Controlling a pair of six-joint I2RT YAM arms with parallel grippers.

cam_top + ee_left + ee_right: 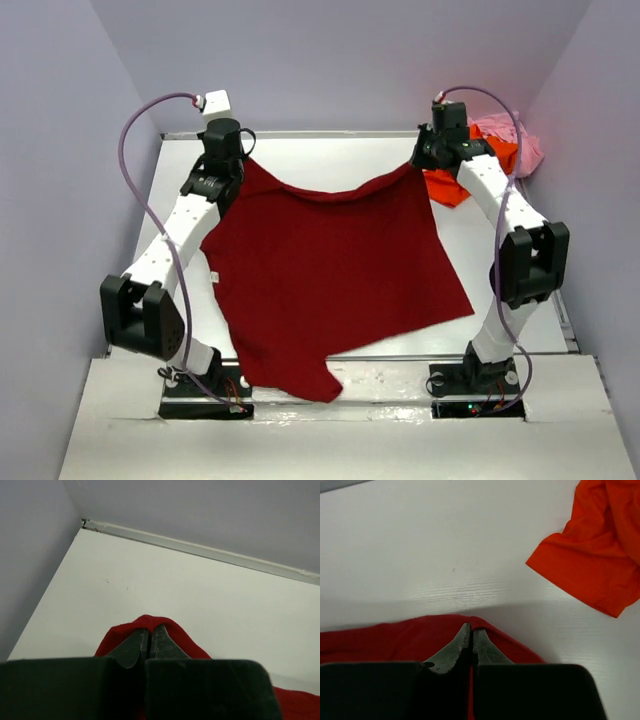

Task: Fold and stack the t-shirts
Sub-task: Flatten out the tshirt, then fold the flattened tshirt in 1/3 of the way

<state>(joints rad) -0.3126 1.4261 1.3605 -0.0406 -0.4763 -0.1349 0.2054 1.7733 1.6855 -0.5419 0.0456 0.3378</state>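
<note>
The dark red shirt [330, 270] is held up spread, unfolded, over the surface [330, 160]; left gripper [150, 628] and right gripper [471, 628] are clamping its far corners; beyond its right corner, orange shirt [600, 555] and pink shirt [520, 140] are waiting crumpled.

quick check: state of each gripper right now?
left gripper: closed, holding the dark red t-shirt at its far left edge.
right gripper: closed, holding the dark red t-shirt at its far right edge.
</note>
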